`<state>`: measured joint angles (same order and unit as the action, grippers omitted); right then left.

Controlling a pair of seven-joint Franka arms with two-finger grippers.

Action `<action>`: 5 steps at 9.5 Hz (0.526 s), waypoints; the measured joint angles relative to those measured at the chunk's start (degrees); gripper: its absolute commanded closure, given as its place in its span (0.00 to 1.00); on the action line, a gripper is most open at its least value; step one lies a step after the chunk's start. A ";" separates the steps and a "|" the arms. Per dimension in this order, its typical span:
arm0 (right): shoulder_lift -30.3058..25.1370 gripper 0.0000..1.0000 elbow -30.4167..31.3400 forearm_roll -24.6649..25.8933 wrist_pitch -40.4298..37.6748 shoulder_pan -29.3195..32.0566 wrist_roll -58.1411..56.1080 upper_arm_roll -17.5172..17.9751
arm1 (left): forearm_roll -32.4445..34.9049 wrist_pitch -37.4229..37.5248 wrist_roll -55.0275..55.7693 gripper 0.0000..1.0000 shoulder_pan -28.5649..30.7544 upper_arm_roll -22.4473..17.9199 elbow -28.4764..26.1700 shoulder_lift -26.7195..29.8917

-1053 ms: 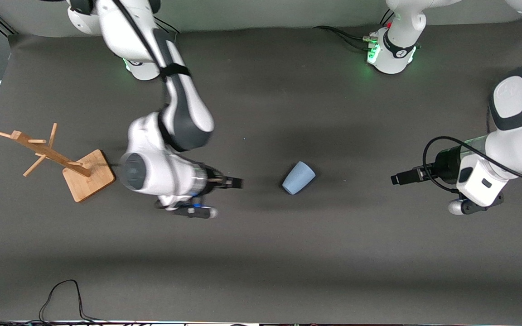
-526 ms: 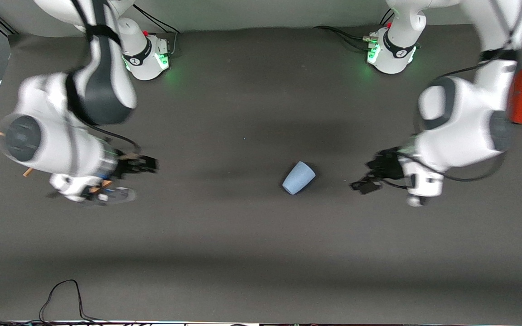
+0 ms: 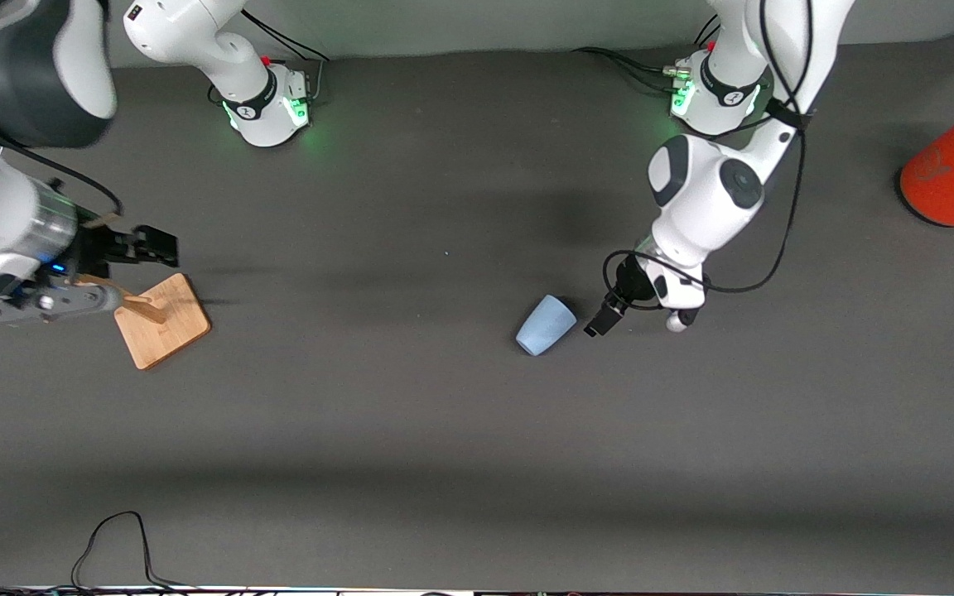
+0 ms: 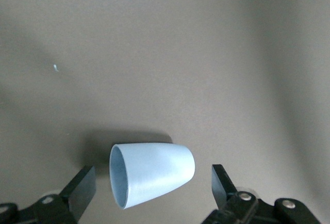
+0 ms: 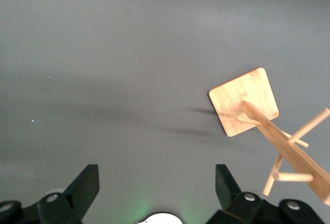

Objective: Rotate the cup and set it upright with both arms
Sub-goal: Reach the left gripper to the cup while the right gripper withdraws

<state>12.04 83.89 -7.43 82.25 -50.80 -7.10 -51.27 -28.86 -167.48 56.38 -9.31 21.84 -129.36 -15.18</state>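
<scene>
The pale-blue cup [image 3: 545, 324] lies on its side on the dark table mat, about mid-table. My left gripper [image 3: 601, 321] is low, close beside the cup toward the left arm's end, and not touching it. In the left wrist view the cup [image 4: 152, 172] shows ahead of the open left gripper [image 4: 152, 187], its mouth turned toward one finger [image 4: 82, 190]. My right gripper [image 3: 162, 247] is open and empty, up over the wooden rack [image 3: 161, 321] at the right arm's end. The right wrist view shows it [image 5: 154, 185] open over bare mat.
The wooden rack's base [image 5: 242, 102] and pegged post show in the right wrist view. A large orange-red container [image 3: 953, 178] stands at the left arm's end of the table. A black cable [image 3: 113, 538] loops at the edge nearest the front camera.
The right arm has swung away from mid-table to over the rack. The left arm has swung in and down beside the cup. The cup has not moved.
</scene>
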 measured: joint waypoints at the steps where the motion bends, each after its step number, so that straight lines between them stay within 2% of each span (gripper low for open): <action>1: -1.91 0.00 0.38 0.62 -0.11 0.01 -0.26 -0.70 | -0.45 -3.36 0.01 0.00 -0.11 0.90 -1.26 -0.22; 3: -4.31 0.00 1.16 1.47 -0.16 -0.15 -0.29 -0.77 | -2.73 -11.37 0.01 0.00 -0.15 3.78 -2.37 -3.46; 5: -4.31 0.00 1.78 1.79 -0.08 -1.10 -0.29 -0.67 | -3.53 -16.81 0.06 0.00 -0.27 6.63 -2.43 -8.56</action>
<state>7.73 85.67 -5.64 82.17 -51.90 -7.39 -51.94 -32.40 -184.29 56.44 -9.59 28.46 -131.79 -23.74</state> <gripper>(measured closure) 0.000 0.000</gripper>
